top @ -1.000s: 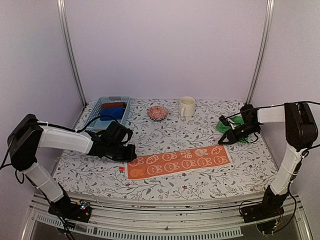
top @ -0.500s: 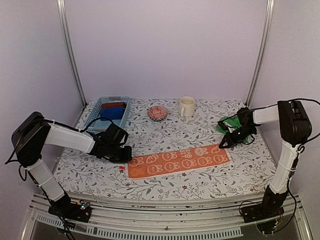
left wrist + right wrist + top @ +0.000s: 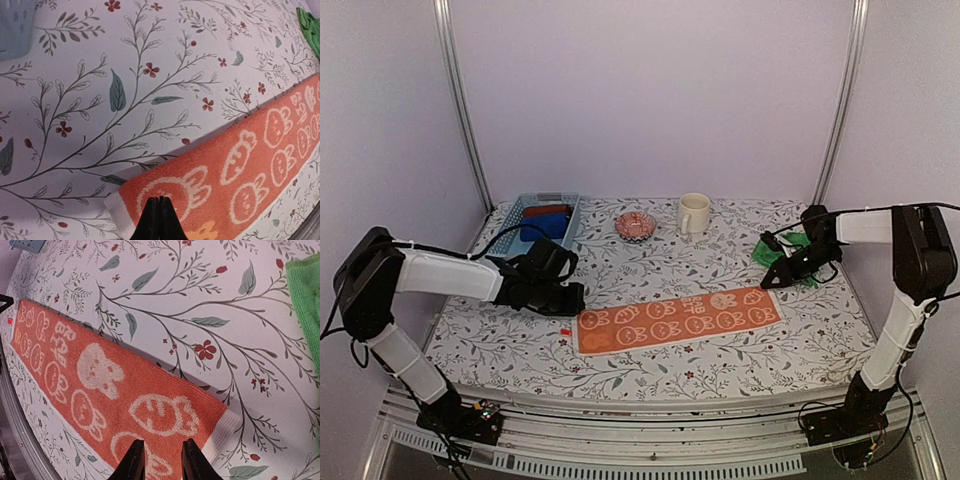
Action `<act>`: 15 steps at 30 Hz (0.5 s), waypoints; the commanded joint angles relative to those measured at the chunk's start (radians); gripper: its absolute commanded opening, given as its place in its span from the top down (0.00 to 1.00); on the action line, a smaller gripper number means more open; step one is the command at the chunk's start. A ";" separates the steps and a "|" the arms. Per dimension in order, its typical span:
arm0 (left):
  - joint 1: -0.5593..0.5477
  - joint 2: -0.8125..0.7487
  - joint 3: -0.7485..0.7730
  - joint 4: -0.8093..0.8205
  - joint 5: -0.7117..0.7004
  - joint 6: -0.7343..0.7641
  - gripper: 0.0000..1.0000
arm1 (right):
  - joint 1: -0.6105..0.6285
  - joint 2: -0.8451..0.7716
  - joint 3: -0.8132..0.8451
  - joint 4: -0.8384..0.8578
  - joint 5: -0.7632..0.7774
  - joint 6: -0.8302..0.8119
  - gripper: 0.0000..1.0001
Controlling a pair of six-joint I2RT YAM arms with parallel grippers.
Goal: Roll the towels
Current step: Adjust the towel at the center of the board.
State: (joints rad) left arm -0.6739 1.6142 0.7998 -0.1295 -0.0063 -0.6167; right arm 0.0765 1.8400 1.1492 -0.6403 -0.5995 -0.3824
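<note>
An orange towel (image 3: 678,321) with white rabbit prints lies flat and stretched out across the front of the table. My left gripper (image 3: 577,300) is at its left end. In the left wrist view my left gripper (image 3: 159,220) is shut, its tips just over the towel's (image 3: 235,165) pale-edged corner, with no cloth seen between them. My right gripper (image 3: 772,282) is at the towel's right end. In the right wrist view it (image 3: 163,460) is open over the towel (image 3: 115,390). A green towel (image 3: 792,250) lies crumpled behind the right gripper and shows in the right wrist view (image 3: 306,300).
A blue basket (image 3: 510,232) at the back left holds a blue and a dark red cloth roll. A small patterned bowl (image 3: 635,225) and a cream mug (image 3: 693,212) stand at the back. A small red tag (image 3: 564,333) lies by the towel's left end.
Both grippers stay at the towel's ends with only small shifts. The left gripper has drawn slightly back from the corner. The towel stays flat.
</note>
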 commanded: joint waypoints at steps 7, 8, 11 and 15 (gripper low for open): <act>-0.102 -0.112 -0.059 -0.062 0.102 -0.042 1.00 | -0.001 -0.177 -0.169 -0.068 0.100 -0.140 0.75; -0.107 -0.106 -0.070 -0.063 0.107 -0.046 1.00 | -0.001 -0.175 -0.188 -0.062 0.111 -0.147 0.75; -0.127 -0.094 -0.105 -0.062 0.118 -0.063 1.00 | -0.001 -0.152 -0.224 -0.053 0.125 -0.155 0.77; -0.142 -0.084 -0.152 -0.054 0.112 -0.073 1.00 | -0.002 -0.117 -0.254 -0.027 0.191 -0.141 0.78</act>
State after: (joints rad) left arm -0.7933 1.5146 0.6865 -0.1703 0.0933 -0.6670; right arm 0.0765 1.6901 0.9188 -0.6907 -0.4870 -0.5133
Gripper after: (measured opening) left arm 0.004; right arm 0.228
